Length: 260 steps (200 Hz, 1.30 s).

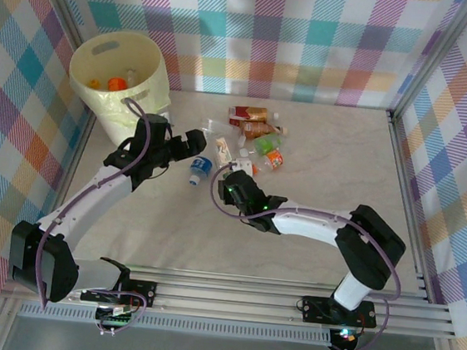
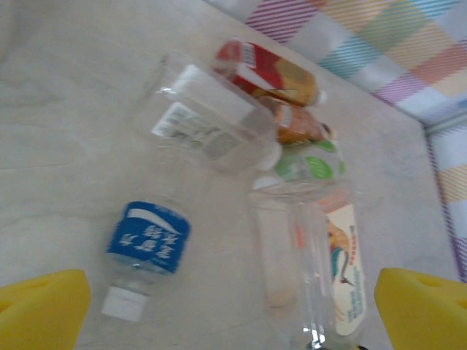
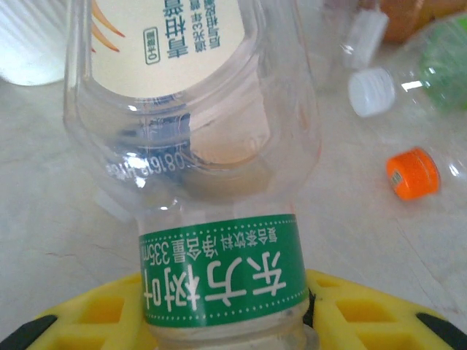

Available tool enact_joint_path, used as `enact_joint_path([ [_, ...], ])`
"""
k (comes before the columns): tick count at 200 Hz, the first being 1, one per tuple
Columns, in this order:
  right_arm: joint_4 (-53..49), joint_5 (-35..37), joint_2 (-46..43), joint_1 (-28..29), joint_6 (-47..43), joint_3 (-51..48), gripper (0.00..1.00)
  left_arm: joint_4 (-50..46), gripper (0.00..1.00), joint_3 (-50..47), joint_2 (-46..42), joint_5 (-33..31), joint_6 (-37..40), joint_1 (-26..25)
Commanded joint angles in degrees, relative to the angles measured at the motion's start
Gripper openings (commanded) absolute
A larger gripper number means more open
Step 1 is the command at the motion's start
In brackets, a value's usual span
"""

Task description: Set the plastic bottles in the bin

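Note:
My right gripper (image 3: 222, 321) is shut on the green-banded neck of a clear plastic bottle (image 3: 197, 109), its yellow fingers (image 3: 379, 313) on either side. From above, that gripper (image 1: 237, 180) sits at mid-table, just below a cluster of plastic bottles (image 1: 255, 131). My left gripper (image 1: 182, 145) stands open beside a blue-labelled bottle (image 1: 200, 169), with nothing between its fingers. In the left wrist view the blue-labelled bottle (image 2: 146, 244) lies ahead on the left, and a clear bottle with a bird label (image 2: 332, 270) lies on the right. The bin (image 1: 115, 71) stands at the back left with bottles inside.
More bottles lie beyond the left gripper: a clear one with a white label (image 2: 204, 120), a red one (image 2: 266, 69) and a green-labelled one (image 2: 310, 164). An orange cap (image 3: 413, 173) and a white cap (image 3: 371, 92) lie near the held bottle. Checked walls enclose the table.

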Motion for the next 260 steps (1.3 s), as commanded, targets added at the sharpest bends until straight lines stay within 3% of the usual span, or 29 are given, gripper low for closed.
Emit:
enact_joint_path([
  [1, 5.2, -5.2, -3.4, -0.6, -5.5, -1.6, 0.26, 6.7, 1.00, -1.1, -3.1, 7.0, -0.1, -0.2],
  [33, 6.5, -11.2, -6.7, -1.9, -9.1, -3.0, 0.27, 11.9, 1.00, -2.8, -5.3, 10.5, -2.2, -0.2],
  [72, 8.8, -16.9, -10.0, -3.3, -10.7, -4.8, 0.27, 9.7, 1.00, -0.7, -4.3, 13.4, -2.3, -0.4],
  [98, 10.1, -19.8, -11.2, -3.5, -10.7, -5.2, 0.27, 9.2, 1.00, 0.0, -2.5, 15.3, -2.9, -0.6],
  [124, 11.3, -22.5, -11.8, -3.5, -9.5, -5.2, 0.28, 8.9, 1.00, 0.0, -1.3, 12.8, -4.3, -1.0],
  [146, 12.2, -25.7, -12.0, -3.5, -7.6, -4.6, 0.28, 12.7, 1.00, -0.9, -0.4, 16.1, -5.6, -1.2],
  [176, 11.8, -28.7, -11.5, -3.5, -6.2, -3.1, 0.29, 21.1, 0.86, -4.0, -0.9, 21.6, -6.2, -1.6],
  [200, 11.7, -29.9, -11.7, -3.5, -5.7, -2.9, 0.30, 20.3, 0.64, -4.5, -1.9, 20.8, -4.4, -1.8],
  [219, 11.5, -31.2, -12.0, -3.7, -5.4, -2.9, 0.32, 19.5, 0.55, -4.5, -2.4, 20.8, -3.3, -1.8],
  [260, 11.0, -30.0, -12.8, -3.9, -4.6, -3.3, 0.60, 17.8, 0.51, -4.5, -2.7, 17.8, -2.8, -1.8],
])
